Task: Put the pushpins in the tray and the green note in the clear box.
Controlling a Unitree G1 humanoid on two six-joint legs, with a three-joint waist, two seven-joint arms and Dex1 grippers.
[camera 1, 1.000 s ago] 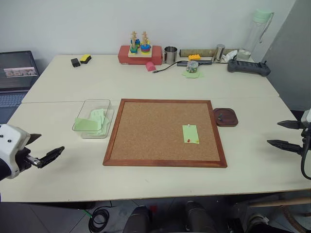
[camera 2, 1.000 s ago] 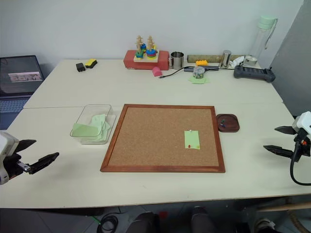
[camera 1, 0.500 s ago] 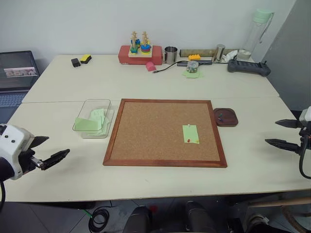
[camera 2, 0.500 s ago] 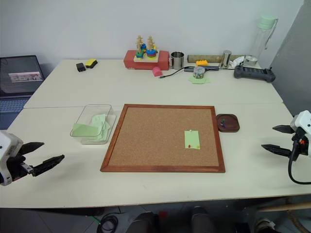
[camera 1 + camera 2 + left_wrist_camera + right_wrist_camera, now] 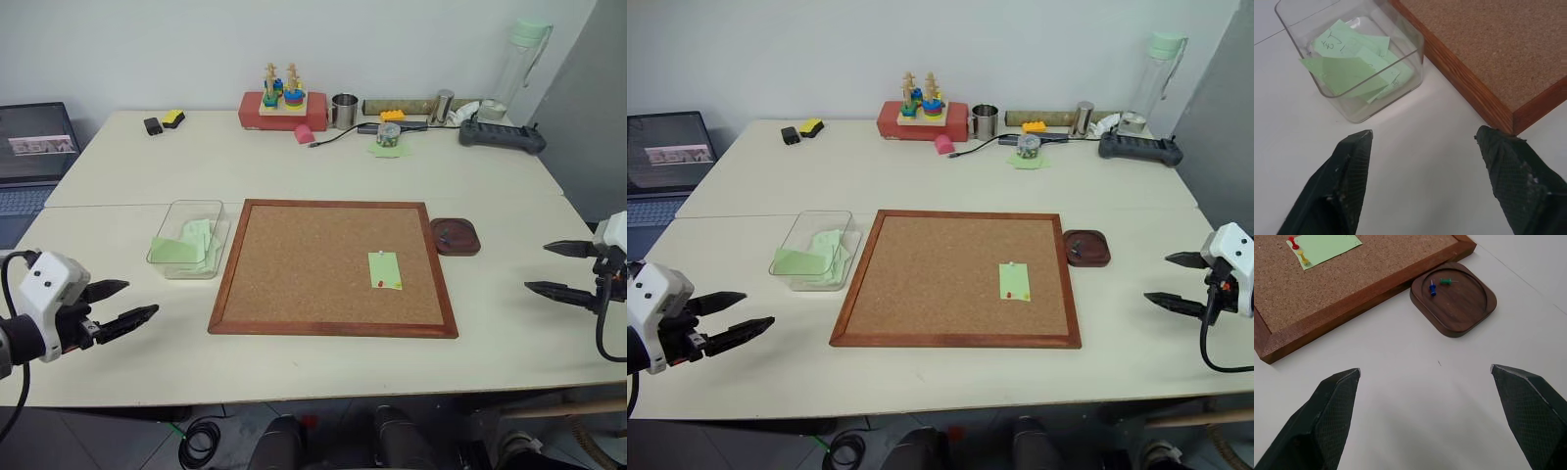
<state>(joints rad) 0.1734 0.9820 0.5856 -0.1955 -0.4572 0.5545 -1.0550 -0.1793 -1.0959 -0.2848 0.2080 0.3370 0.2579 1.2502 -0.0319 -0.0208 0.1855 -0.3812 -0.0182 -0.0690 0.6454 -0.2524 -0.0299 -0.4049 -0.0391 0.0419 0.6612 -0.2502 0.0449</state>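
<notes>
You get no legible text here. One green slip [image 5: 1334, 41] in the clear box [image 5: 1415, 58] carries dark handwritten marks, too small to read. The laptop screen [image 5: 34, 145] shows a band, unreadable.

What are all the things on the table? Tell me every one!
corkboard: one, brown, table middle.
green note: one, pinned on the corkboard.
pushpins: three, red, yellow and pale, in the note.
tray: one, dark brown, right of the corkboard; holds a blue pin and a green pin.
clear box: one, left of the corkboard, green slips inside.
stacking toy: one, colourful, far edge.
metal cup: one, far edge.
laptop: one, far left.
left tool: open, empty.
right tool: open, empty.
</notes>
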